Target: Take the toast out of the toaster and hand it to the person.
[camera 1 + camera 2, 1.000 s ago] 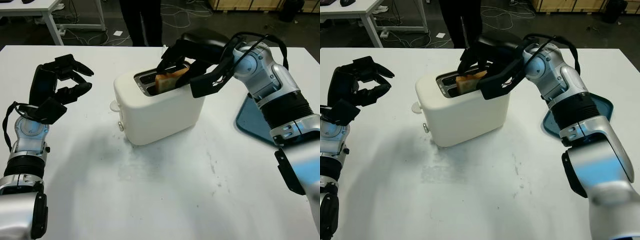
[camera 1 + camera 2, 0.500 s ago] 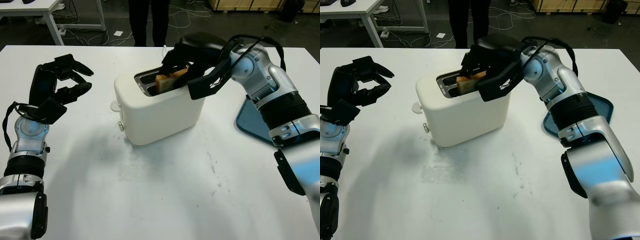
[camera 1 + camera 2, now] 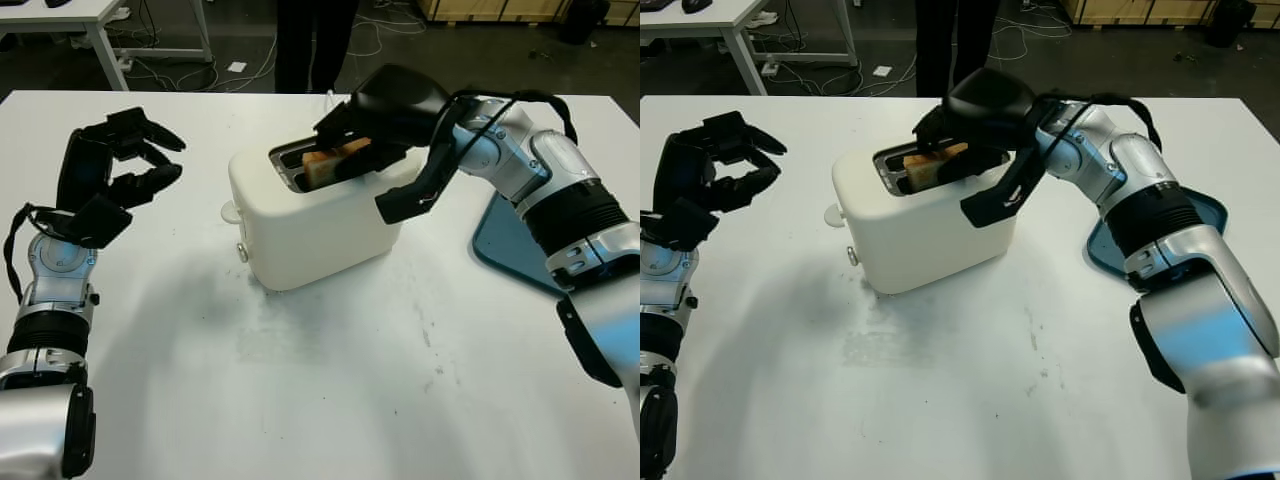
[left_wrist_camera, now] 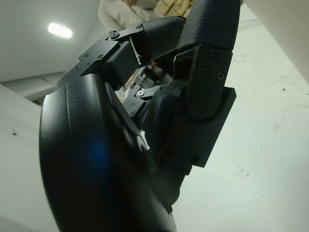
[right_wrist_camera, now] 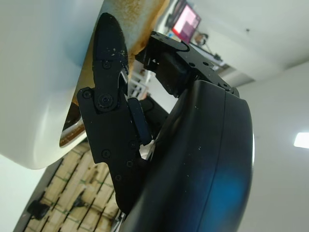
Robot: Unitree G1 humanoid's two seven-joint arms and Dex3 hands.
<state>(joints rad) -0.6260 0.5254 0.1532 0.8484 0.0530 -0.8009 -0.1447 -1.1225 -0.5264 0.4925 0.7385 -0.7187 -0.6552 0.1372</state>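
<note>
A white toaster (image 3: pixel 315 220) stands mid-table. A browned slice of toast (image 3: pixel 327 160) sticks out of its slot, tilted. My right hand (image 3: pixel 365 135) reaches in from the right and covers the toaster's top. Its fingers (image 3: pixel 340 122) are closed around the toast, and the wrist camera's mount hangs down over the toaster's front wall. In the right wrist view a finger (image 5: pixel 108 77) lies along the white wall beside the toast's crust (image 5: pixel 140 12). My left hand (image 3: pixel 115 170) is held up at the table's left, curled and holding nothing.
A person's dark legs (image 3: pixel 315 45) stand at the table's far edge behind the toaster. A blue plate (image 3: pixel 505 245) lies on the right, partly under my right forearm. Another white table (image 3: pixel 60 15) stands at the far left.
My right hand has shifted left over the slots and turned, and the toast has moved left with it. The person has stepped a little to the right. The left hand has not moved.
</note>
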